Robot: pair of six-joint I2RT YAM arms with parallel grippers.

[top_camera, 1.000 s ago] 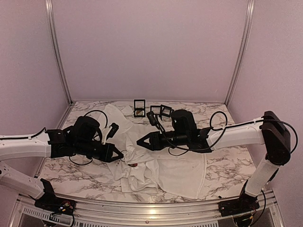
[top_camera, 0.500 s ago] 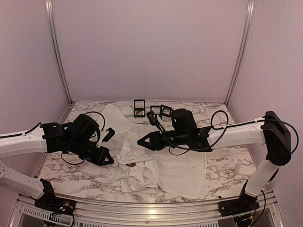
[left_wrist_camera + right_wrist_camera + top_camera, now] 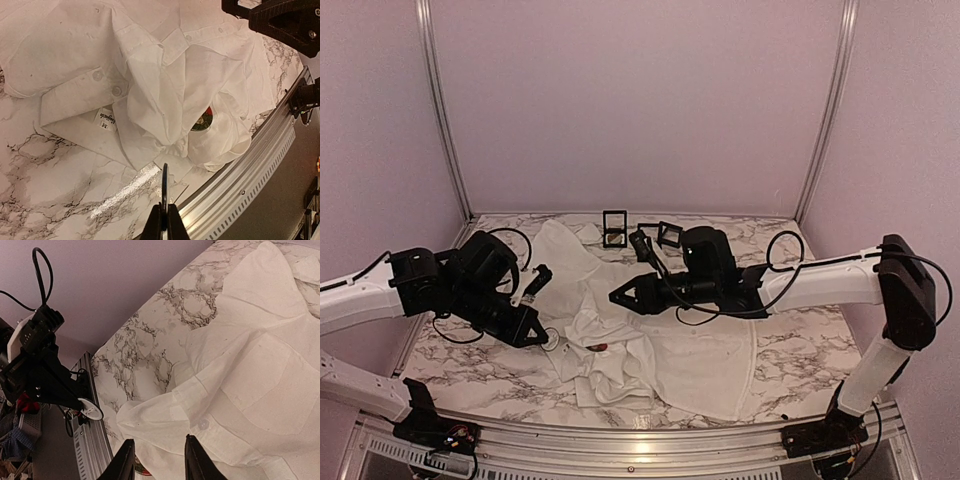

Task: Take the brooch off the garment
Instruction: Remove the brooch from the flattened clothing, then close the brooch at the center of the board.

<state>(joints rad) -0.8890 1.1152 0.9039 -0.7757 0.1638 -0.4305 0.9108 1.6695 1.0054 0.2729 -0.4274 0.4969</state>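
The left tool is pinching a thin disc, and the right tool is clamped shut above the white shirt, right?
Not quite: the right wrist view shows the right tool open above the white shirt, nothing between its fingers. The left tool does pinch the thin disc.

The bench [image 3: 800, 330] has a white marble-patterned top with dark grey veins, edged along its near side by a ribbed metal rail [image 3: 650, 440]. A white garment [image 3: 690, 365] lies crumpled across its middle, one part flat toward the right, the rest bunched in folds (the collar, with its small label [image 3: 105, 120], rests straight on the marble). At the back edge stand a few small black square frames [image 3: 614, 228], near the garment's far end.
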